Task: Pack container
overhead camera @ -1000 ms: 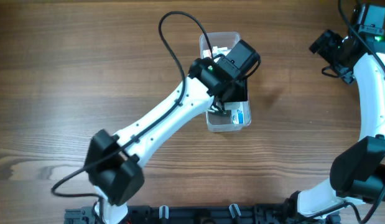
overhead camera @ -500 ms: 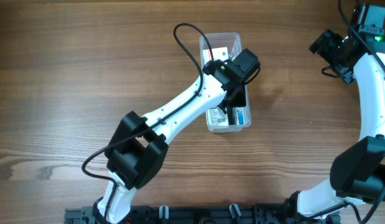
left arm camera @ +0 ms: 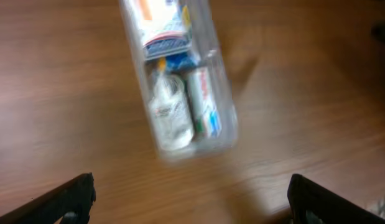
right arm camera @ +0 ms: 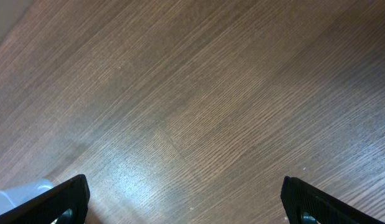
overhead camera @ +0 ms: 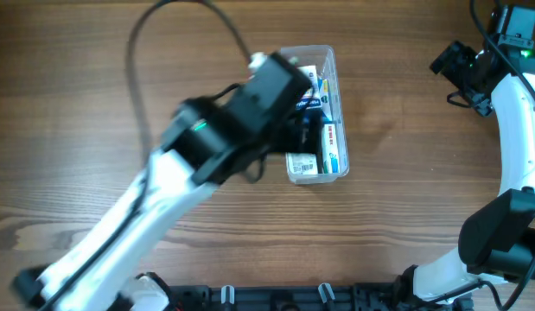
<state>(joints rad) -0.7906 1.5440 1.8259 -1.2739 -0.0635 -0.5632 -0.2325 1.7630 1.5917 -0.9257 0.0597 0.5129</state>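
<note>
Now withdrawn upward from the container [overhead camera: 346, 130], which sits mid-way across the table [overhead camera: 77, 86] holding several small boxes [overhead camera: 333, 145], the left end effector [left arm camera: 189, 193] is spread wide and empty, like the idle right end effector [right arm camera: 183, 190], so the latest item appears deposited.

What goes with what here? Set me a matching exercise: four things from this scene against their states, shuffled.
Things:
1. container
2. left tool
3. right tool
4. white box

States:
A. open, at the right side of the table, mostly bare wood in its view
B. lying inside the container
C. open, with the packed container ahead of it
D. clear, resting on the table, packed

Pairs: 1-D, 2-C, 3-A, 4-B.
</note>
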